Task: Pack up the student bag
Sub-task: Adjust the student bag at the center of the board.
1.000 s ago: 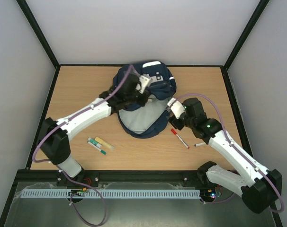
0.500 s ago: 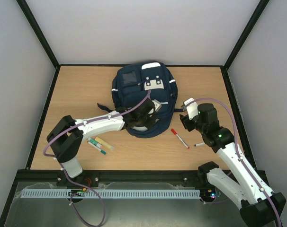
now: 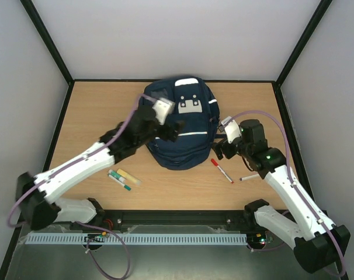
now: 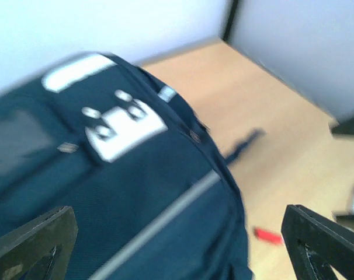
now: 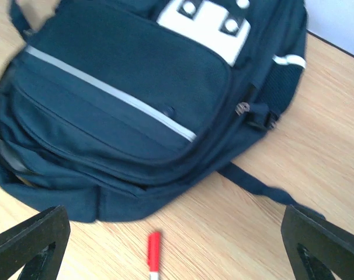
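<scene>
Bag [image 3: 186, 131]: lies flat, front up, in the middle of the far half of the table [image 3: 89, 116]. Its white patch is toward the far wall and a pale stripe crosses the front pocket.
Left gripper [image 4: 177, 256]: over the bag's front, fingers spread wide, nothing between them. Its wrist view is blurred, so I cannot tell whether it touches the fabric.
Right gripper [image 5: 177, 245]: just beside the bag's right side, fingers spread wide, holding nothing.
Strap [image 5: 256, 185]: trails from the bag's right side onto the wood.
Red marker [image 5: 154, 252]: on the table near the bag's near right corner, not touching it.
Second marker [image 3: 246, 178]: right of the red one, close to the right arm.
Pens [image 3: 123, 178]: a small cluster at the near left, well apart from the bag.
</scene>
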Controlling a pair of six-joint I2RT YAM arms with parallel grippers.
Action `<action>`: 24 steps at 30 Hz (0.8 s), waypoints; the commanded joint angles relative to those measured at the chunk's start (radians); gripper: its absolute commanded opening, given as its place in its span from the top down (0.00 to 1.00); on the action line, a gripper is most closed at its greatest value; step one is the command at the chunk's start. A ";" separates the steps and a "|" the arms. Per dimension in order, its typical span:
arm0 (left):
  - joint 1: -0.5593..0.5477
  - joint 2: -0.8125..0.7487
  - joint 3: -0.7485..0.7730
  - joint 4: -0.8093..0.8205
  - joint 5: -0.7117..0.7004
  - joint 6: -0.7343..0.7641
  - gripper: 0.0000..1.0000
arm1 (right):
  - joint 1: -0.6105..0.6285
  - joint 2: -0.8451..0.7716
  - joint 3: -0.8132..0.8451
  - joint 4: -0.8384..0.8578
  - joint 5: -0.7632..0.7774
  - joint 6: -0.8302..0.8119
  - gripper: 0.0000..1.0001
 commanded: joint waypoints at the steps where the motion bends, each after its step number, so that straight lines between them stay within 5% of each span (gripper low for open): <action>1: 0.089 -0.148 -0.120 0.057 -0.233 -0.098 0.00 | -0.003 0.059 0.101 -0.019 -0.201 0.027 0.01; 6: 0.242 -0.183 -0.188 -0.065 -0.144 -0.030 0.01 | -0.001 0.193 0.136 0.016 -0.404 -0.005 0.01; 12: 0.424 -0.214 -0.356 -0.013 0.082 -0.085 0.22 | 0.004 0.459 0.201 0.010 -0.498 -0.011 0.26; 24: 0.428 -0.001 -0.511 0.201 0.212 -0.380 0.36 | 0.077 0.583 0.122 0.118 -0.270 0.011 0.31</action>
